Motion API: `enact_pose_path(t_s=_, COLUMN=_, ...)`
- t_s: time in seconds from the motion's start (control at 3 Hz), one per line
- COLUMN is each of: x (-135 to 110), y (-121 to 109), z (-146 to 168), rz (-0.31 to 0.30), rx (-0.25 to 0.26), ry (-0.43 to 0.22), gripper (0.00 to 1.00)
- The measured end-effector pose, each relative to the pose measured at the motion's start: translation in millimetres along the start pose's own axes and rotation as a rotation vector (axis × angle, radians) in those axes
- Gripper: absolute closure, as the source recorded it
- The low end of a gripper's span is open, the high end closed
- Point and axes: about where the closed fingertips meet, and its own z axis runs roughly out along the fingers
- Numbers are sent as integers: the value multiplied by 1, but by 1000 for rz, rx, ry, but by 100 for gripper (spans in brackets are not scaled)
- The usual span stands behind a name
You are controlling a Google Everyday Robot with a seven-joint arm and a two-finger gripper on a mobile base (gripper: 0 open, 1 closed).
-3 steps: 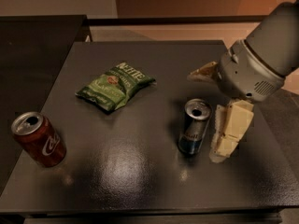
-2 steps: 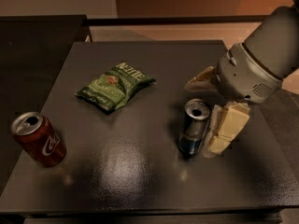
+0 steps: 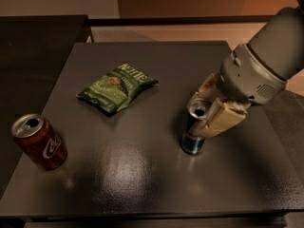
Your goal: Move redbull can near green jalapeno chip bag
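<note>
The redbull can (image 3: 192, 139) stands upright on the dark table (image 3: 142, 184), right of centre. My gripper (image 3: 198, 114) is at the can's top, with one cream finger (image 3: 203, 90) behind it and the other finger (image 3: 222, 120) in front of its upper side. The fingers are closing on the can, which still rests on the table. The green jalapeno chip bag (image 3: 116, 88) lies flat to the upper left of the can, about a can's length away.
A red cola can (image 3: 39, 141) stands near the table's left front edge. The grey arm (image 3: 266, 61) reaches in from the upper right. A darker counter (image 3: 33, 46) lies beyond the table's left side.
My gripper has hardly moved, but its fingers have drawn together around the can's top. The can, the bag and the cola can have not moved.
</note>
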Motion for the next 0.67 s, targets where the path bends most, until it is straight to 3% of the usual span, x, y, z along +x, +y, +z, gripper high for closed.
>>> enact_pose_path(t_s=0.33, x=-11, y=-10, z=-8, rz=8, rx=25, ry=-6, gripper=87)
enact_pose_path(t_s=0.67, x=-32, y=-31, z=-24, rz=23, rx=69, ry=-24, gripper=100)
